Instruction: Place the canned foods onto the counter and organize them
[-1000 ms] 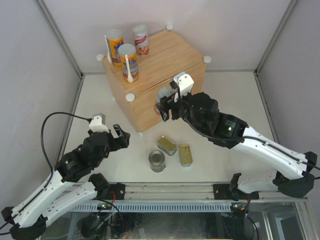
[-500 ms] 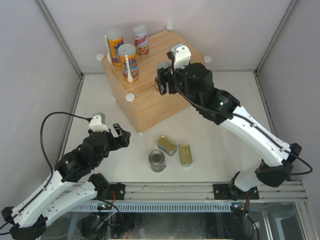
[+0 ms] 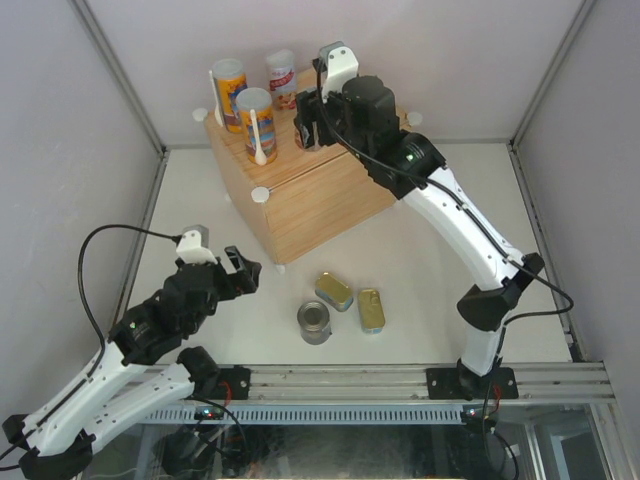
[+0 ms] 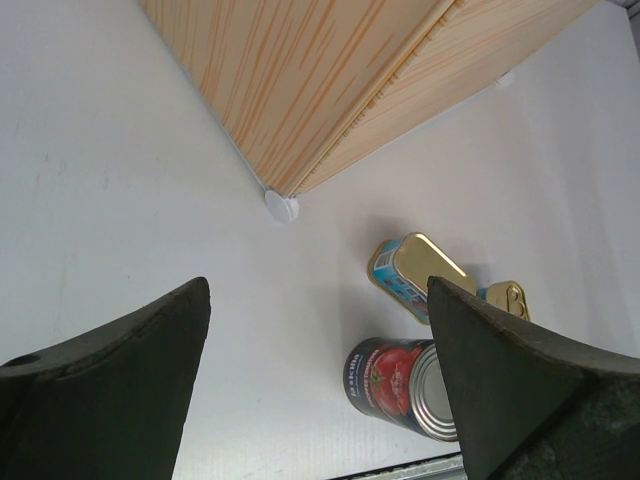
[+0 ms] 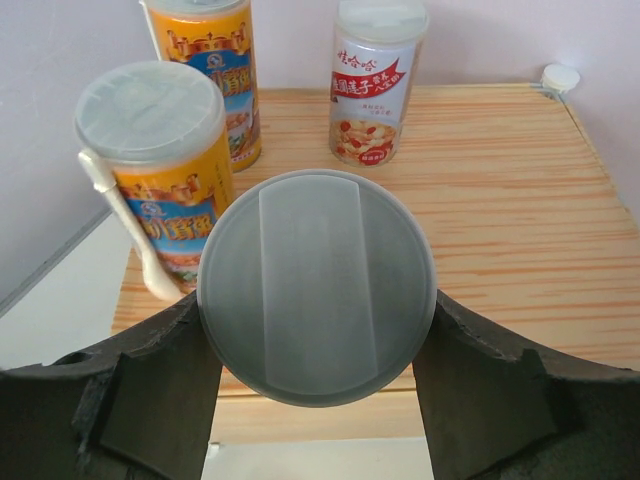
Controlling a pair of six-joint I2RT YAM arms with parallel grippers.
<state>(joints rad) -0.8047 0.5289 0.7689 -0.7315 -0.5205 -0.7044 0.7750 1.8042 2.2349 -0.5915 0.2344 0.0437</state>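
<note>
Right hand point(image 5: 317, 335) gripping lidded tube point(image 5: 317, 270), above counter point(image 5: 520, 210), near orange-blue tube point(image 5: 165, 190) left, far orange-blue tube point(image 5: 212, 80), white-red tube point(image 5: 372, 90) behind

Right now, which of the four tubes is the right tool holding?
The white-lidded tube clamped in the right tool, over the counter; the two orange tubes and the white-red tube stand free on it.

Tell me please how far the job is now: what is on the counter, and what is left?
Done: two orange tubes and one white-red tube stand on the counter. In hand: the right gripper holds a white-lidded tube over the counter. Left: the dark can and two flat tins are on the table; the left gripper is open.
</note>
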